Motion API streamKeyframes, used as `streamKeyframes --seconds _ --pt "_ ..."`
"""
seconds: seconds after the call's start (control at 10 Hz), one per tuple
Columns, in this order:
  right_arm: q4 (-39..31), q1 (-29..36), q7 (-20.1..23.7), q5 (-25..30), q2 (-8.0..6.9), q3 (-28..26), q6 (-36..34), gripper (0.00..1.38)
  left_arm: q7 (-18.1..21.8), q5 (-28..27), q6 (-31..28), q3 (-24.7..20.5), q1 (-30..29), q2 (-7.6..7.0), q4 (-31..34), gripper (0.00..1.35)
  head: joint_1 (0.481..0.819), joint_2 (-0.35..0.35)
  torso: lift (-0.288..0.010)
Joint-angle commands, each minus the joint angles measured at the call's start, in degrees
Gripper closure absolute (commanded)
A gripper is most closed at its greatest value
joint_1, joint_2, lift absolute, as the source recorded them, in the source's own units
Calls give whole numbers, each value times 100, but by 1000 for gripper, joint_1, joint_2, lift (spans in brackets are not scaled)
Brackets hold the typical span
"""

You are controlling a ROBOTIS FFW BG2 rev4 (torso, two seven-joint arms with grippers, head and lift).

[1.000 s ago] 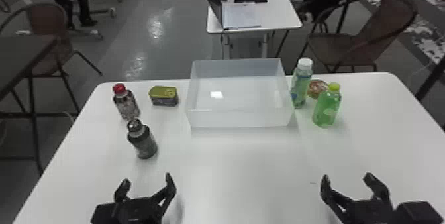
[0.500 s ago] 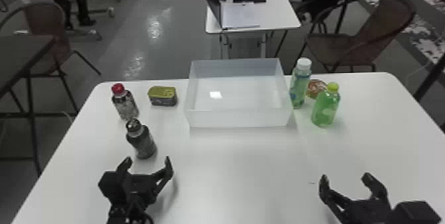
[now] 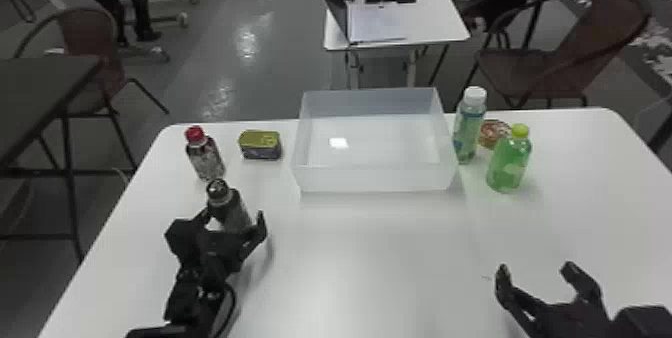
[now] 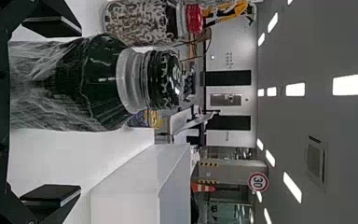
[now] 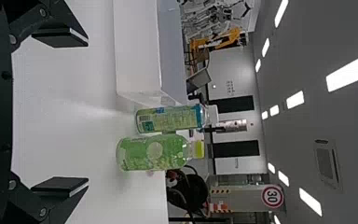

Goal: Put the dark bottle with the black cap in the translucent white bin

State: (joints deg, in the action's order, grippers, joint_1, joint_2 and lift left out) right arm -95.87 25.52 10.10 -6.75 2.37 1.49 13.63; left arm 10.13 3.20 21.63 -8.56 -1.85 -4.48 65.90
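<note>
Left arm enters the head view at the bottom edge, angled forward over the table [image 3: 350,272]. Left gripper [image 3: 234,216] is level with the bottle [image 3: 227,207], its fingers wide apart on either side, nothing clamped; the bottle sits nearer the outer finger. Bottle is upright on the table, left of the bin [image 3: 375,178] and just nearer the robot than the red-capped bottle [image 3: 206,159]. Right gripper [image 3: 535,268] is parked at lower right, fingers spread, pointing forward.
</note>
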Motion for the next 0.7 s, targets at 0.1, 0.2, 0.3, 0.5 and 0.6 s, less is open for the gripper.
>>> streamKeyframes --seconds 0.1,0.2,0.3,0.5,0.6 --pt "33 -21 27 -19 0 0 -1 239 6 -303 -45 -269 220 0 -227 234 695 145 -93" --pt "33 -12 27 -28 0 0 -1 242 -38 -390 -45 -340 220 8 -236 507 695 154 -93" --pt "33 -12 27 -37 0 0 8 242 -73 -470 -45 -428 211 70 -236 644 695 164 -93" --pt "42 -38 54 -37 0 0 8 242 -82 -619 8 -524 229 184 -227 644 695 171 -93" --pt "33 -38 54 -37 0 -9 8 242 -73 -619 78 -498 193 193 -77 645 695 170 -93"
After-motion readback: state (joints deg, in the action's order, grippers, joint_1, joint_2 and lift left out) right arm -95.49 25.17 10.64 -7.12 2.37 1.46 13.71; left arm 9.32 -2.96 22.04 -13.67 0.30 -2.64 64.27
